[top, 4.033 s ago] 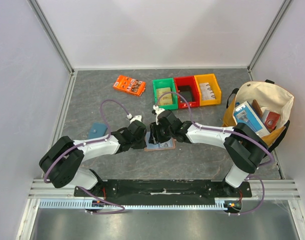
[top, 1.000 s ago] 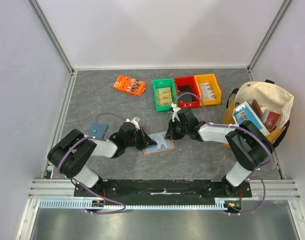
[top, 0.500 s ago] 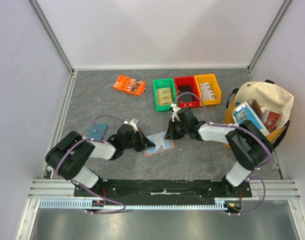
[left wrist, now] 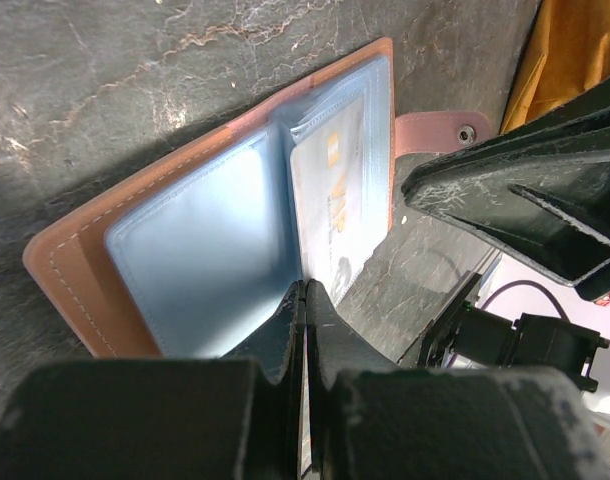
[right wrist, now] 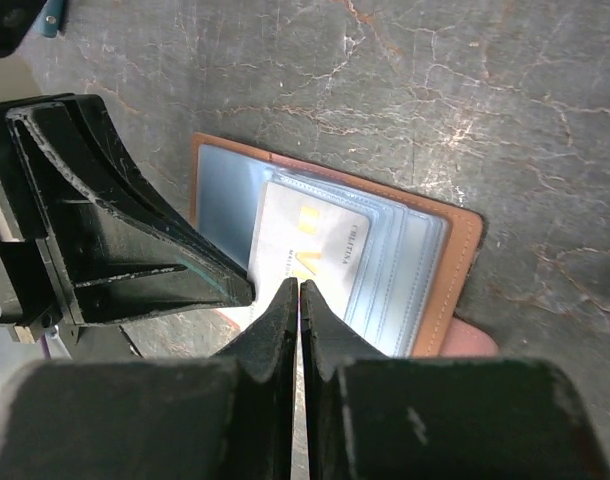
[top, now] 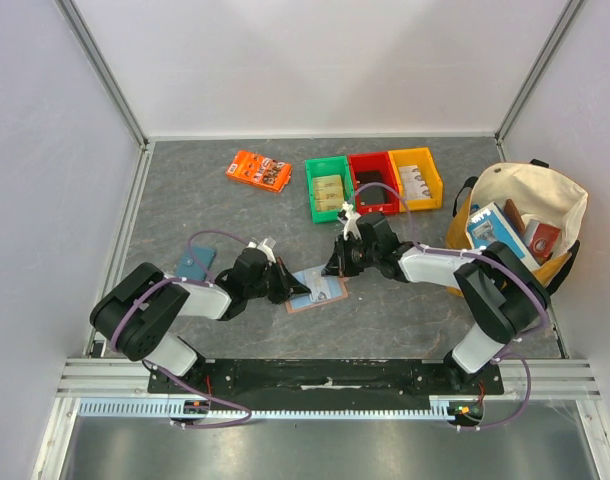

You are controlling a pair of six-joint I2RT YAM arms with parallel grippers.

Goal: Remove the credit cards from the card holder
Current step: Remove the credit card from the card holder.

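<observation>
Top external view: a teal pouch lies at the left of the dark stone-patterned table, and an orange packet sits farther back. The left gripper reaches past the left edge of the tan card holder, which lies open and flat near the table's middle. The left wrist view shows its jaws pressed tight together at the edge of the blue lining, beside a pale card in a clear sleeve. Whether they pinch the lining cannot be told. The right gripper meets the holder's opposite edge, its jaws a thin slit apart at the card's edge. A grip on the card cannot be made out. Behind stand a green bin, a red bin and a yellow bin. A cream bag sits far right.
</observation>
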